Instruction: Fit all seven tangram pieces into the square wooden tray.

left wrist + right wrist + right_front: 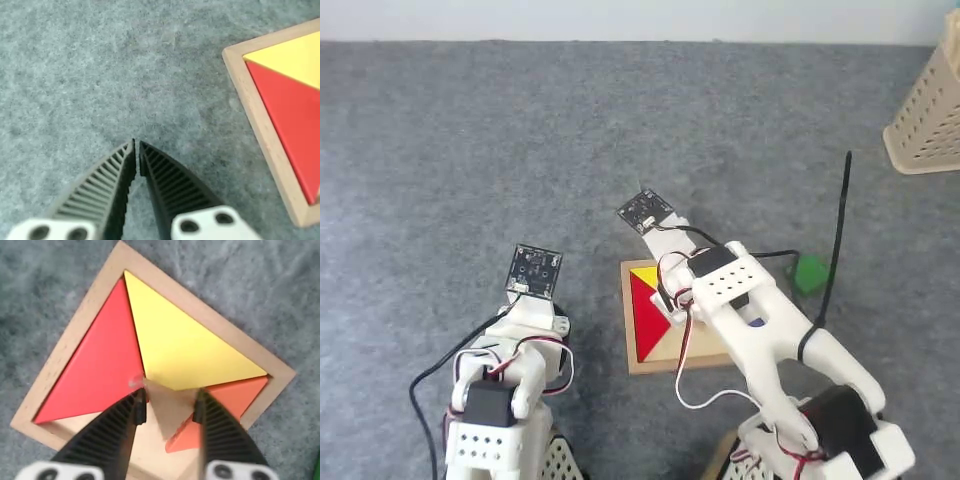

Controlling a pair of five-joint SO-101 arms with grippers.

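Looking down from the high camera, I find the square wooden tray [650,367] at 6 o'clock from the middle of the grey mat [520,130]. The right arm hangs over it. Its right gripper [167,402] is spread just above the tray floor, and I cannot tell whether the tan triangular patch between the fingers is a piece or bare wood. The red triangle [100,365] lies along the tray's 9 o'clock rim and the yellow triangle [180,345] along its 12 o'clock rim, their edges touching. An orange piece [235,395] sits against the yellow one. A green piece [810,272] lies on the mat at 2 o'clock from the tray. The left gripper [136,146] is pressed together over bare mat at the tray's 9 o'clock. A slatted basket [930,100] stands at 2 o'clock.
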